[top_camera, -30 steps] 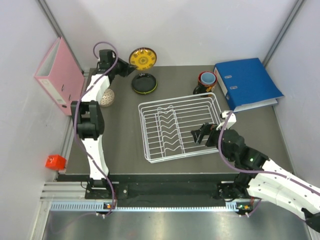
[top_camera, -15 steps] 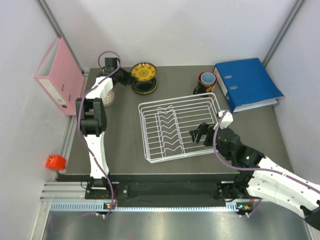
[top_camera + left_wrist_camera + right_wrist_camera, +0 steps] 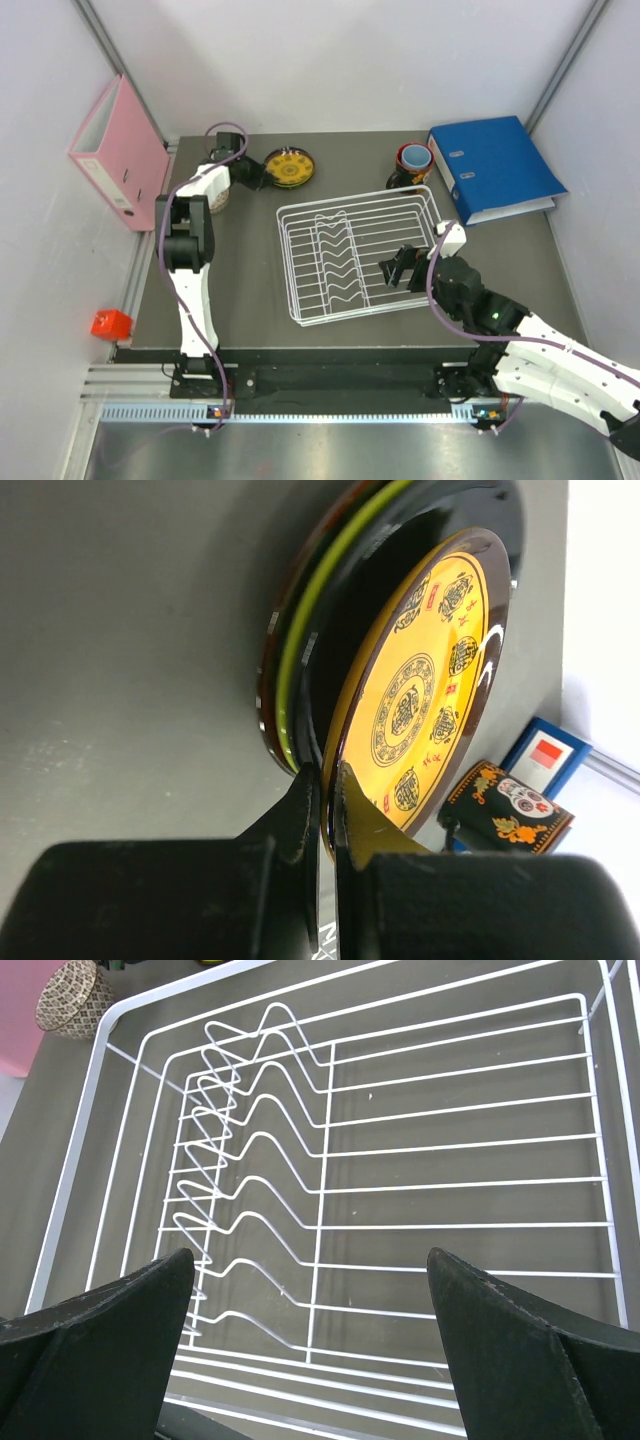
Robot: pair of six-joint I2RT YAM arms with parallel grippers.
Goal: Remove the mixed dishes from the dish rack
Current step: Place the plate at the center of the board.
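Observation:
My left gripper (image 3: 256,172) is shut on the rim of the yellow-and-black ornate plate (image 3: 290,168). The plate lies tilted on the stacked lime-green bowl (image 3: 298,645) and red bowl (image 3: 266,685) at the back of the table. In the left wrist view the jaws (image 3: 328,780) pinch the plate (image 3: 420,695) edge. The beige net-patterned bowl (image 3: 218,198) sits beside the left arm, partly hidden. The dark mug (image 3: 412,160) stands behind the white dish rack (image 3: 300,262), which holds no dishes. My right gripper (image 3: 401,268) is open over the rack's (image 3: 450,1150) right side.
A pink binder (image 3: 115,150) leans on the left wall. A blue binder (image 3: 495,165) lies at the back right next to the mug (image 3: 505,812). A small red object (image 3: 110,323) sits off the table's left edge. The beige bowl (image 3: 75,995) shows beyond the rack.
My left gripper has brought the plate down from upright near the back wall onto the stacked bowls. The right arm shifted slightly and then held still.

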